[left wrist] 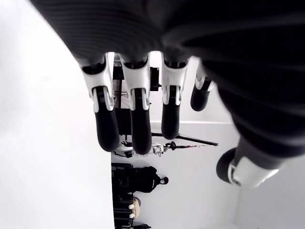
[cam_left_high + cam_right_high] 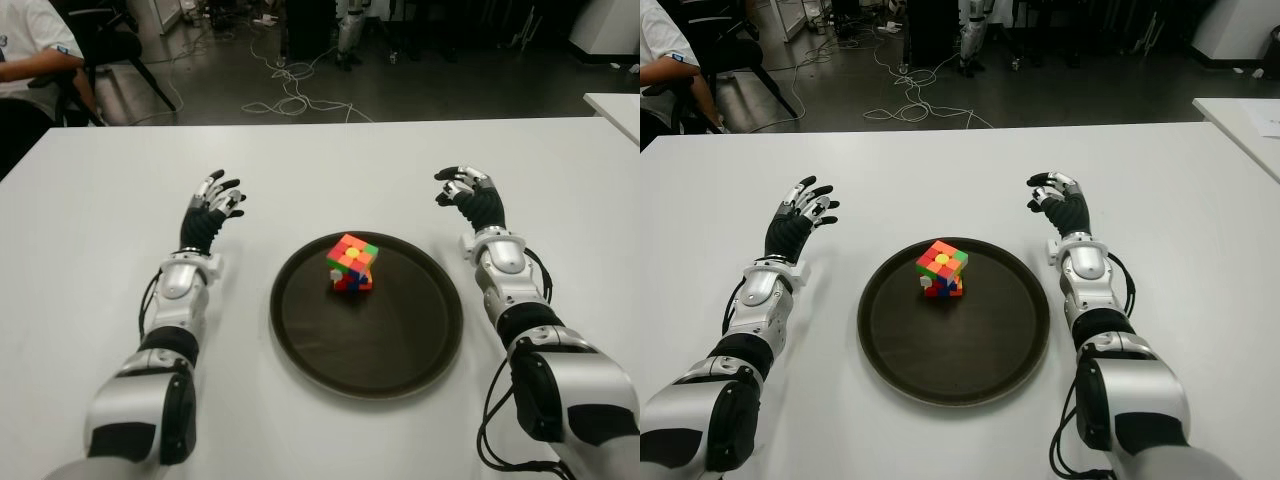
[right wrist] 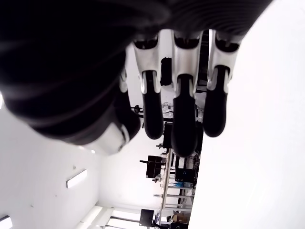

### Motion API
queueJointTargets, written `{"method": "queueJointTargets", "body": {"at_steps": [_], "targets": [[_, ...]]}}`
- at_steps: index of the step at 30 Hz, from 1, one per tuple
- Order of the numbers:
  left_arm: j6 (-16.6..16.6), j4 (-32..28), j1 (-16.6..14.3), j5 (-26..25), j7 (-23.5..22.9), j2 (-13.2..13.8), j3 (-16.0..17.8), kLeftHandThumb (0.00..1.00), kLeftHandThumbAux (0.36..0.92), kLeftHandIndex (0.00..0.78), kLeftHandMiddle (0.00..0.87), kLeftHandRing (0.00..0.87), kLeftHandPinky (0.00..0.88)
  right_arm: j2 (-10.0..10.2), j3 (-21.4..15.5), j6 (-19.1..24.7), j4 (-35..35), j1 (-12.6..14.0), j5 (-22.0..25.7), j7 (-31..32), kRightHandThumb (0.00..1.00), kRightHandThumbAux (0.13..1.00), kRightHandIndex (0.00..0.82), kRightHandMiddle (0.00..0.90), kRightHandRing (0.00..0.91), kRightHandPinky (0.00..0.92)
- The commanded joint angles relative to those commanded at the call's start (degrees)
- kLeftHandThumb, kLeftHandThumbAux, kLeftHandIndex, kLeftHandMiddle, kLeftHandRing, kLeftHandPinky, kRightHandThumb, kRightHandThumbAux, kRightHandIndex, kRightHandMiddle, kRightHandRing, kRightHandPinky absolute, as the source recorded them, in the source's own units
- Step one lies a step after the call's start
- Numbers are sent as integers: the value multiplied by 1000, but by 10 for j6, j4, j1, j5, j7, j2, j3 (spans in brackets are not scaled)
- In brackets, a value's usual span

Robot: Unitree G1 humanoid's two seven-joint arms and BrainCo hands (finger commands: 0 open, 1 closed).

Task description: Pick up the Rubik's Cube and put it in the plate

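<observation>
The Rubik's Cube (image 2: pixel 351 262) rests on its base, its layers twisted out of line, inside the dark round plate (image 2: pixel 400 350), a little toward the plate's far side. My left hand (image 2: pixel 213 203) is over the white table to the left of the plate, fingers relaxed and holding nothing. My right hand (image 2: pixel 466 190) shows to the right of the plate, beyond its far edge, fingers loosely bent and empty. Both wrist views show only bare fingers (image 1: pixel 136 125) (image 3: pixel 183 126) with nothing between them.
The white table (image 2: pixel 100 200) stretches wide on both sides of the plate. Past its far edge lie floor cables (image 2: pixel 290 95) and a chair with a seated person (image 2: pixel 35 60) at the far left. Another white table corner (image 2: pixel 615 105) shows at the right.
</observation>
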Motion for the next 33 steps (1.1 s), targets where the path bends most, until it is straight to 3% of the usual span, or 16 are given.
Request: {"method": "queueJointTargets", "body": {"at_steps": [11, 14, 17, 22, 33], "targets": [[0, 4, -2, 4, 8, 0, 0, 262, 554, 41, 232, 282, 345, 1, -4, 0, 2, -1, 2, 0, 665, 739, 405, 521, 593, 652], [1, 4, -2, 3, 6, 0, 1, 255, 548, 40, 230, 284, 347, 0, -4, -1, 4, -1, 1, 1, 222, 739, 335, 518, 593, 646], [0, 4, -2, 4, 6, 0, 0, 253, 543, 42, 230, 285, 346, -1, -4, -3, 7, -1, -1, 2, 72, 731, 317, 517, 594, 646], [-5, 4, -1, 6, 3, 0, -1, 272, 539, 49, 235, 288, 352, -3, -1, -12, 11, -1, -7, -1, 16, 709, 318, 520, 598, 652], [-21, 4, 2, 13, 3, 0, -7, 296, 528, 64, 245, 296, 357, -4, -8, -17, 14, 1, 3, 18, 3, 710, 324, 511, 580, 636]]}}
